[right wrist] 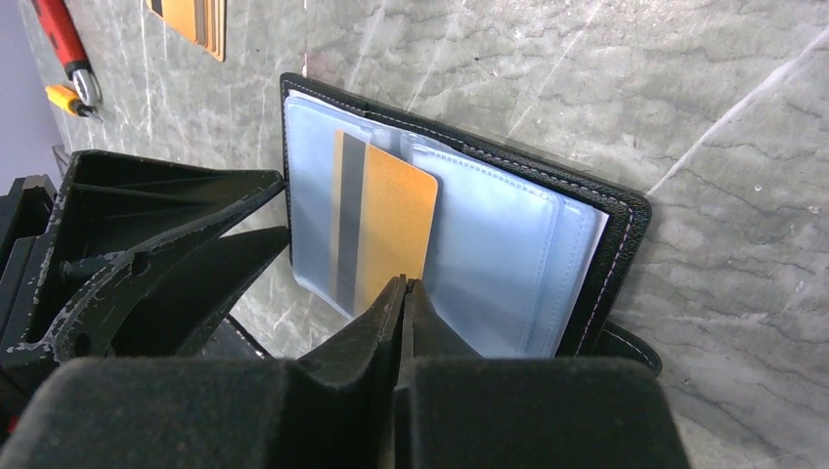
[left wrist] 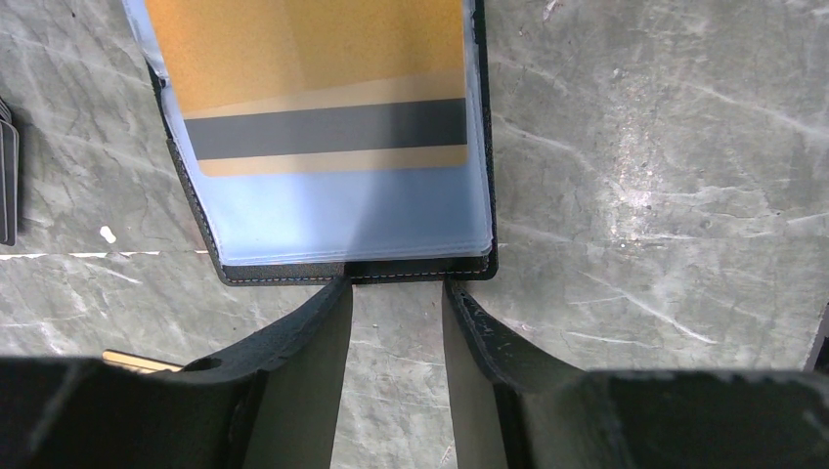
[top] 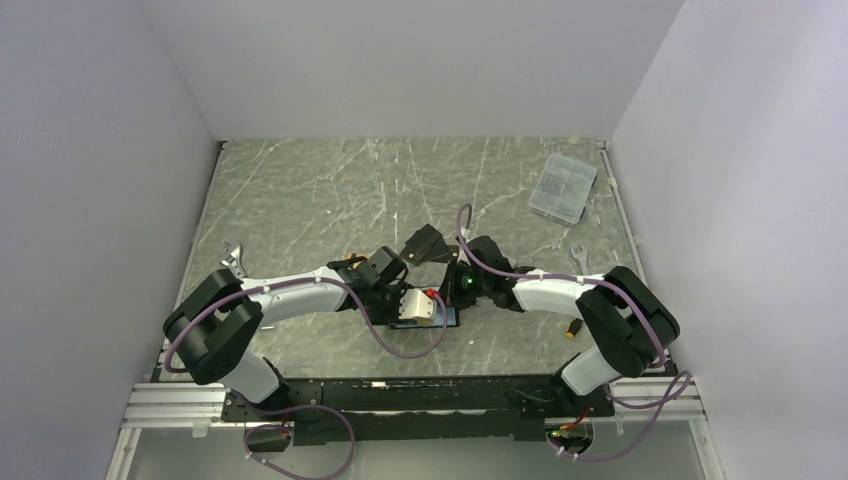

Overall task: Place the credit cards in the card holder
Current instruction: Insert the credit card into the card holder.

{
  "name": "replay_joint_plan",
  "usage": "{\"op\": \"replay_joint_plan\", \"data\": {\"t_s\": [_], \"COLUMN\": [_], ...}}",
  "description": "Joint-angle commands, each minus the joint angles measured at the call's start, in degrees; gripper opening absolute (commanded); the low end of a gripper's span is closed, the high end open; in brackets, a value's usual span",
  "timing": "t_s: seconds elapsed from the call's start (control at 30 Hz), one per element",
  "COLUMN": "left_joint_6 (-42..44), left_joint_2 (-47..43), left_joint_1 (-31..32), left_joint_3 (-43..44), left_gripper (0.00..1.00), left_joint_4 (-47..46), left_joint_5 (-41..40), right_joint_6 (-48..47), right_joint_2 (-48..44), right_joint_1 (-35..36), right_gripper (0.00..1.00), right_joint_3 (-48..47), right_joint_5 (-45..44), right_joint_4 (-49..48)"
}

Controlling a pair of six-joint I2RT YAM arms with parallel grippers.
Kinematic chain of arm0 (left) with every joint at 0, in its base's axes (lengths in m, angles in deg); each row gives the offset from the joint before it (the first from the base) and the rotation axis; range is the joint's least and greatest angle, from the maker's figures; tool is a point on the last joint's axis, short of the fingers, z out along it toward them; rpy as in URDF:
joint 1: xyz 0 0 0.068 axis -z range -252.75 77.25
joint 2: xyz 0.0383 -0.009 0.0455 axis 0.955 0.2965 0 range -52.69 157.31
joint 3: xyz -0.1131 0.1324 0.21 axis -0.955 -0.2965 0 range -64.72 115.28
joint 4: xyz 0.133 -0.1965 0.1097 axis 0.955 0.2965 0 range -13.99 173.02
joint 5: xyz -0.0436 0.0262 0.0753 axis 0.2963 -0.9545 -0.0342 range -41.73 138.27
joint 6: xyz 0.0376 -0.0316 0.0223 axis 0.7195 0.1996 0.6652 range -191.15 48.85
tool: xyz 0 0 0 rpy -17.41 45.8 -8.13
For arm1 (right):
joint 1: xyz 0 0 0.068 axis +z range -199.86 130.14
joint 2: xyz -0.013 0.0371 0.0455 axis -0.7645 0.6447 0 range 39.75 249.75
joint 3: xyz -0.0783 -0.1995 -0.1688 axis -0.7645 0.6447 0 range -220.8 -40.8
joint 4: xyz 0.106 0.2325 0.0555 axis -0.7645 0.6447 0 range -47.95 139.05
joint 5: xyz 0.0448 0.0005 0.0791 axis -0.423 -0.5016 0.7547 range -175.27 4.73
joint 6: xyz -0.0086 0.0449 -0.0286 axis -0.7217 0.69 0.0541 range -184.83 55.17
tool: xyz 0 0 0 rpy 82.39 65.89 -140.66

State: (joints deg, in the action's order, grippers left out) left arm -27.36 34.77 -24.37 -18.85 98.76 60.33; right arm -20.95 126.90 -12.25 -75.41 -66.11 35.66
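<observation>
The card holder [right wrist: 587,244] lies open on the table, black leather with light blue sleeves; it also shows in the left wrist view [left wrist: 352,269] and the top view [top: 452,317]. The orange-gold card [right wrist: 396,210] with a dark stripe sits partly in a sleeve [left wrist: 313,59]. My right gripper [right wrist: 404,285] is shut on this card's near edge. My left gripper [left wrist: 396,285] is open, its fingertips [left wrist: 337,293] touching the holder's near edge; it also shows in the right wrist view [right wrist: 279,207]. More cards lie apart: dark ones [left wrist: 8,181] and a stack with an orange face [right wrist: 191,20].
A clear plastic box [top: 563,187] sits at the back right. Wrenches lie at the left [top: 233,258] and right [top: 580,258]. A red-handled tool [right wrist: 64,44] and a small yellow one [right wrist: 68,98] lie well away from the holder. White walls enclose the table.
</observation>
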Motion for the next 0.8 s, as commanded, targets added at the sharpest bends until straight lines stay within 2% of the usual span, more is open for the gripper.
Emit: {"op": "replay_joint_plan", "data": {"t_s": [0.0, 0.2, 0.5, 0.77], "left_joint_6": [0.7, 0.6, 0.7, 0.7], "left_joint_2": [1.0, 1.1, 1.6, 1.8], "left_joint_1": [-0.3, -0.3, -0.3, -0.3], "left_joint_3": [-0.9, -0.8, -0.7, -0.6], "left_gripper": [0.44, 0.44, 0.43, 0.43], "left_joint_4": [-0.9, -1.0, -1.2, -1.6], "left_joint_5": [-1.7, -1.7, -1.7, -1.6], "right_joint_6": [-0.5, -0.9, 1.6, 3.4], "right_joint_2": [-0.4, 0.2, 4.0, 7.1], "right_joint_1": [-0.6, -1.1, -0.6, 2.9], "right_gripper": [0.03, 0.04, 0.06, 0.06], "right_joint_3": [0.8, 1.6, 0.4, -1.3], "right_joint_5": [0.5, 0.5, 3.2, 2.6], "right_joint_4": [-1.3, -1.5, -7.1, -8.7]}}
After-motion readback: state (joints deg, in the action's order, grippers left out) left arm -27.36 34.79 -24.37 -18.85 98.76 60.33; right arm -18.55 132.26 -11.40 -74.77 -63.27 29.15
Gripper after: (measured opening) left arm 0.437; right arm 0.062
